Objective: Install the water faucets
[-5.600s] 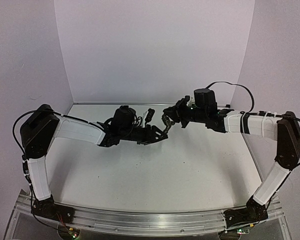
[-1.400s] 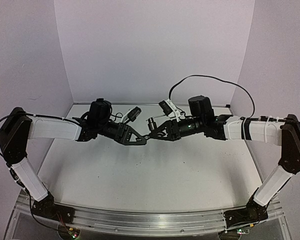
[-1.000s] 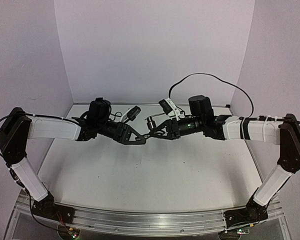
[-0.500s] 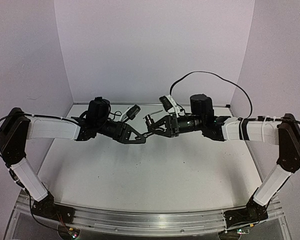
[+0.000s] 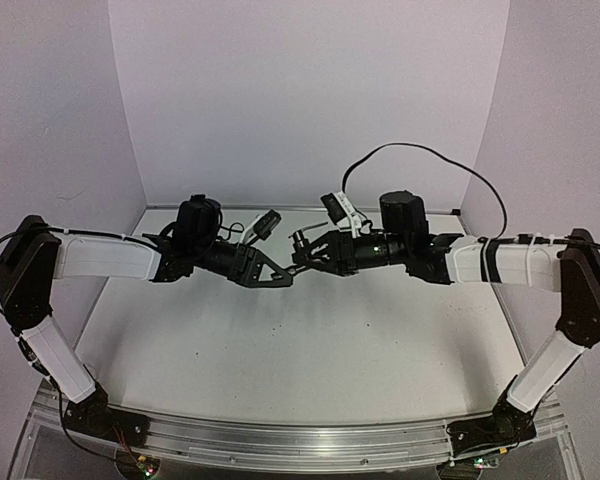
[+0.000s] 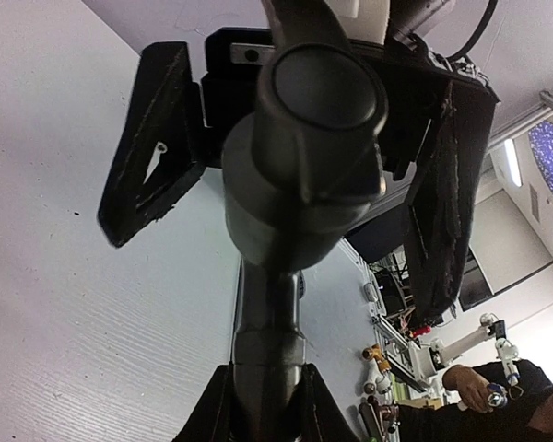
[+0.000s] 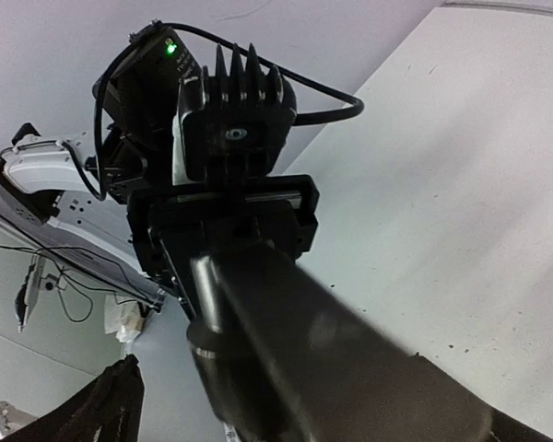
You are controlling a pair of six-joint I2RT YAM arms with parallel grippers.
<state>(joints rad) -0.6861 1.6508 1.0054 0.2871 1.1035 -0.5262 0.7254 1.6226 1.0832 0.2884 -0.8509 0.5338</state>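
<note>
The water faucet [image 6: 300, 166] is a dark, shiny, rod-like part with a round end. My left gripper [image 6: 267, 410] is shut on its lower stem. In the top view the faucet [image 5: 294, 268] hangs above the table's far middle, between my left gripper [image 5: 283, 277] and my right gripper [image 5: 303, 256]. The right gripper's fingers [image 6: 147, 166] stand wide apart on either side of the faucet's round end and do not touch it. In the right wrist view the faucet [image 7: 286, 359] fills the foreground, blurred, with the right gripper [image 7: 323, 419] open around it.
The white table [image 5: 300, 350] lies below both arms, with small dark specks. White walls [image 5: 310, 100] close the back and sides. A black cable [image 5: 420, 150] loops above the right arm. The left wrist camera [image 7: 232, 133] faces the right one closely.
The right gripper's jaws have hardly changed at the faucet's end. The left gripper keeps its hold and has barely moved.
</note>
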